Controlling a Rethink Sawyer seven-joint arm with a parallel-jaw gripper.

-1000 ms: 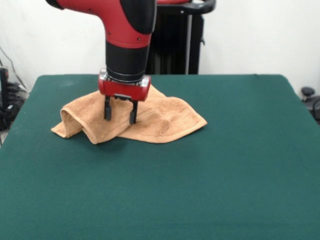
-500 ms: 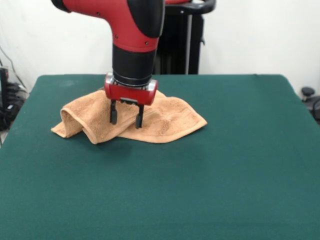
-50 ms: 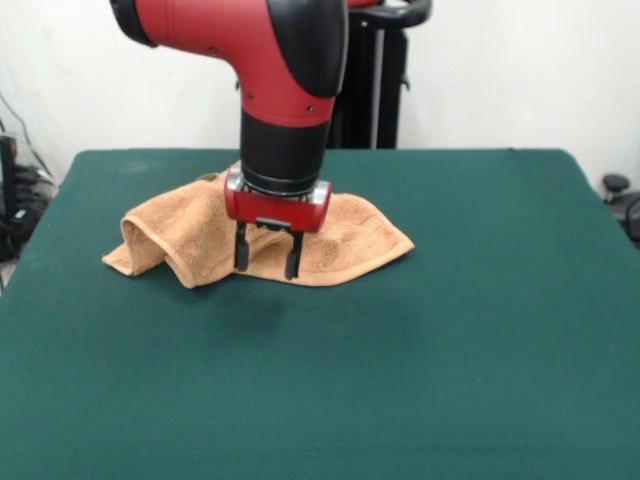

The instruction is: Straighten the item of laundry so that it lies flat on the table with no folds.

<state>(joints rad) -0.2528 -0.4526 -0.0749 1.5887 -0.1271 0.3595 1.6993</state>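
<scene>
The item of laundry [image 3: 185,235], an orange-tan terry towel, lies crumpled on the table [image 3: 400,380] toward its far left, with a raised fold at its left end and a flatter part to the right. My gripper [image 3: 267,262] hangs open over the towel's front edge, its two black fingers apart with nothing between them. The red and black arm hides part of the towel's middle.
The dark green table stretches wide in front of and to the right of the towel. Beyond the far edge are a white wall and a black stand [image 3: 385,70]. Cables and dark gear [image 3: 15,195] sit off the left edge.
The arm has moved right and toward the table's near side, carrying the open gripper from the towel's middle to its front edge. The towel has not moved.
</scene>
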